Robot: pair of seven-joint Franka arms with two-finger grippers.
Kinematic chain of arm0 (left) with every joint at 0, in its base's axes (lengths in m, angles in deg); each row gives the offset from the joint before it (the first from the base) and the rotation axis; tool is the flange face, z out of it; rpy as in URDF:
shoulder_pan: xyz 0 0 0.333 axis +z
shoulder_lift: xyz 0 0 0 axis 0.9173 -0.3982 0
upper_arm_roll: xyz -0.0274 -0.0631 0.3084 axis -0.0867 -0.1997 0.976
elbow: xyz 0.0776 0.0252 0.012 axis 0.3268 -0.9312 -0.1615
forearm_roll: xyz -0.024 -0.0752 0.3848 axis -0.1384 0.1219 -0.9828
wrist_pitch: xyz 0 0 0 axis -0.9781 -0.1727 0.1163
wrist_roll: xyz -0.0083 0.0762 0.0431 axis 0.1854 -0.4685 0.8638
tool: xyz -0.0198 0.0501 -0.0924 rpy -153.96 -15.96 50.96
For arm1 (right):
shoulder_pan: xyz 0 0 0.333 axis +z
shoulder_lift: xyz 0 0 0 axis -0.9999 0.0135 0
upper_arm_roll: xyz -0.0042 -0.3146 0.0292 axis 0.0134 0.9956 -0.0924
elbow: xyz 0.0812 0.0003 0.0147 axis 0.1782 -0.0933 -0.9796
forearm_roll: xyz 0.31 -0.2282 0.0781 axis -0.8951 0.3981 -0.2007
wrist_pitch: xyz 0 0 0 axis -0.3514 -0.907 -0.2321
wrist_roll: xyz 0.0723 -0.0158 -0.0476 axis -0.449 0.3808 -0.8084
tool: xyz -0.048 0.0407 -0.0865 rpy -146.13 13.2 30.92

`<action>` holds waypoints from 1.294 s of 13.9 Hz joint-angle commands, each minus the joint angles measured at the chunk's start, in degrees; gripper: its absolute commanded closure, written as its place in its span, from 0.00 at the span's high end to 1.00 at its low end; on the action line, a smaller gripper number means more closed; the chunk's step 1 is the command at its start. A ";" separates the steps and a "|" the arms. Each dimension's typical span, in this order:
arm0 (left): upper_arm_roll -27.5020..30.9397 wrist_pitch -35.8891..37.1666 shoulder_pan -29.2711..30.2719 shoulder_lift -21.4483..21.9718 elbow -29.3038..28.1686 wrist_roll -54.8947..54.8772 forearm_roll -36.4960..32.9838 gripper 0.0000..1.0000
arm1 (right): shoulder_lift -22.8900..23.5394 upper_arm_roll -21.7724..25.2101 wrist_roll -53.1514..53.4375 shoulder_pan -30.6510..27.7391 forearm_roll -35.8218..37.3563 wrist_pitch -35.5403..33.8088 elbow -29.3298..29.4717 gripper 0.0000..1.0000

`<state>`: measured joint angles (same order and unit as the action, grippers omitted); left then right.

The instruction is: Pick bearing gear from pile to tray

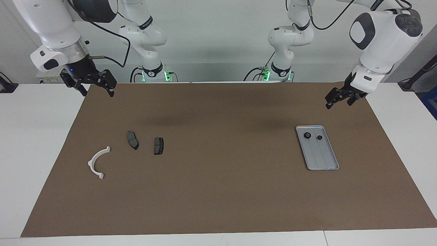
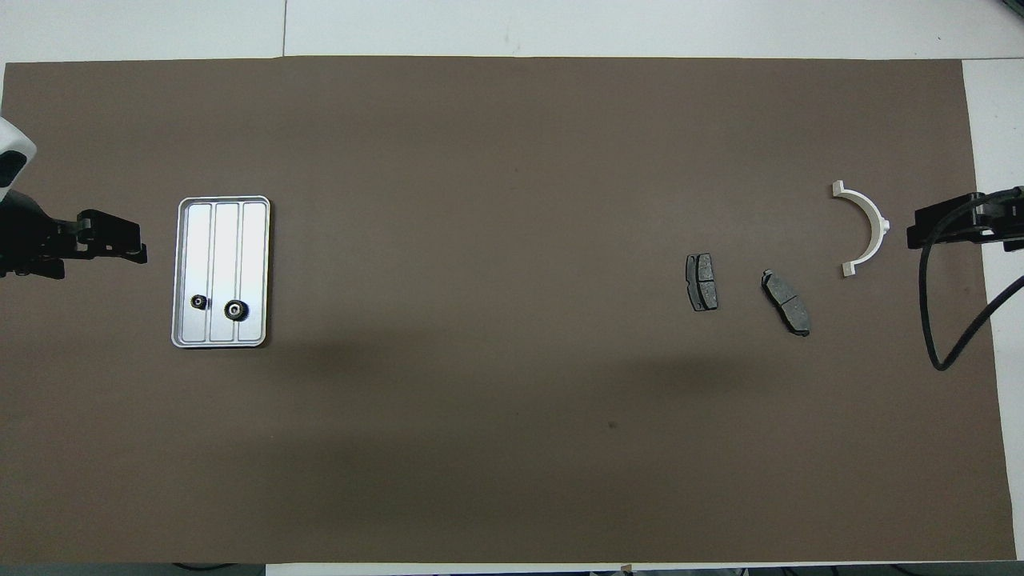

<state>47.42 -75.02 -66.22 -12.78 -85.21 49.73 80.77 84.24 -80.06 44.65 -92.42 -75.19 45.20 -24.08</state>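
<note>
Facing view: two small black round gears (image 1: 307, 135) already lie in the shallow silver-grey metal tray (image 1: 326, 162), so my left gripper (image 1: 336, 99) and right gripper (image 1: 91, 83) hang empty, fingers apart.

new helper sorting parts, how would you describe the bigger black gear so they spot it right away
Find the silver tray at the left arm's end of the brown mat. Two small black round parts sit at its end nearer the robots; the bigger gear is the wider one, on the side toward the table's middle.

A brown mat (image 1: 218, 191) covers a white table (image 1: 30, 143) before a pale wall (image 1: 218, 37).
</note>
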 commanded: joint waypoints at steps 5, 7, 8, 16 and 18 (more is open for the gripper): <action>0.38 0.86 0.21 -0.59 1.42 -0.27 0.41 1.00 | -0.60 0.22 -1.56 -0.32 -0.28 0.76 -0.99 0.99; 0.55 0.86 0.39 -0.59 1.42 -0.27 0.41 1.00 | -0.60 0.22 -1.04 0.03 -0.28 1.55 -1.43 0.99; 0.55 0.86 0.47 -0.59 1.51 -0.18 0.41 1.00 | -0.60 0.13 -0.95 0.21 -0.28 1.21 -1.17 0.99; -0.68 1.30 0.65 -0.50 1.34 -0.36 0.41 1.00 | -0.51 -0.31 -0.60 0.38 -0.45 0.59 -0.91 0.99; -0.68 1.12 0.56 -0.50 1.51 -0.27 0.41 1.00 | -0.43 -0.31 -0.77 0.03 -1.06 0.50 -0.73 1.00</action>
<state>46.99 -74.86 -66.05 -12.79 -85.00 49.74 80.77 84.29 -80.13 44.65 -91.84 -75.21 45.72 -24.18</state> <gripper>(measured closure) 0.000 0.000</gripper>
